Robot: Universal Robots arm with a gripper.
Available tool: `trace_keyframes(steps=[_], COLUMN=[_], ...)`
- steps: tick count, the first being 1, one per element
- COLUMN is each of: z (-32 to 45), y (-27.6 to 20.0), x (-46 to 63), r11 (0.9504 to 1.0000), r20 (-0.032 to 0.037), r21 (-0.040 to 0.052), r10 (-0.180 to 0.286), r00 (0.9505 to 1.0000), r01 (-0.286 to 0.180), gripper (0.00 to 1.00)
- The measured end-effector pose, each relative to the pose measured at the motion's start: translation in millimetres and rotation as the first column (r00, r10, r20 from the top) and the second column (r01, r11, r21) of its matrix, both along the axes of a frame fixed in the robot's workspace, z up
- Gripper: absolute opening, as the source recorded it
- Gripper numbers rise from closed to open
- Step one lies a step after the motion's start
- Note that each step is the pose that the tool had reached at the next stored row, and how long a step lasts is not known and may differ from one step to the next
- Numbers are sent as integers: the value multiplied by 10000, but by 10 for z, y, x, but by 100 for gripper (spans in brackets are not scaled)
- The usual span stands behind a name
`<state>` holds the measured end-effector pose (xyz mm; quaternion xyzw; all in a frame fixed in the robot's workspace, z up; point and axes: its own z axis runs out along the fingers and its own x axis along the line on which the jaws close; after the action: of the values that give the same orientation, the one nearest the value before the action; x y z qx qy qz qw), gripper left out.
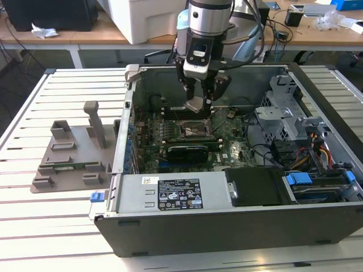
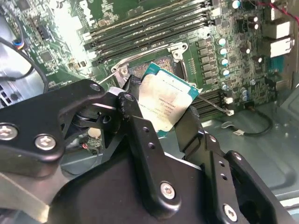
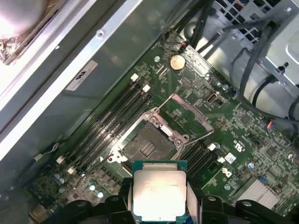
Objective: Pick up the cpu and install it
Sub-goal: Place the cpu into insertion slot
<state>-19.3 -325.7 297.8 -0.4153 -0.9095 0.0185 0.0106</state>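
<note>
Hanging over an open computer case (image 1: 227, 226) on a slatted bench (image 1: 57, 226), the robot's hand (image 1: 198, 102) is closed on the cpu (image 1: 194, 104), pinching it by 2 opposite edges. In the second wrist view the cpu (image 2: 167, 103) sits between the black fingers (image 2: 140, 135) with its silver top showing. It is held clear above the motherboard (image 3: 233, 135), near the empty socket (image 3: 148, 145), whose metal frame stands open. The chip looks light, thin and stiff, with a smooth lid that could slip. Its contacts are likely fragile, so the thin rim seems the safest place to hold.
</note>
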Motion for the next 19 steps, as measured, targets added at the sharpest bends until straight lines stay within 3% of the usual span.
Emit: trace_keyframes(steps=[4,11,13,16,18,19], z=[-1,-1,0,-1,-1,-1], y=[0,0,0,0,0,0], x=[0,0,0,0,0,0], r11=[9984,9878,9826,9654,9590,9516], r20=[1,6,7,15,19,22], r21=[-25,-65,-77,-110,-120,-133], r10=[-560,-1557,-1855,-2606,-2832,-3072], r00=[9984,9878,9826,9654,9591,9517], r01=[560,1557,1855,2606,2832,3072], gripper=[55,55,55,55,55,55])
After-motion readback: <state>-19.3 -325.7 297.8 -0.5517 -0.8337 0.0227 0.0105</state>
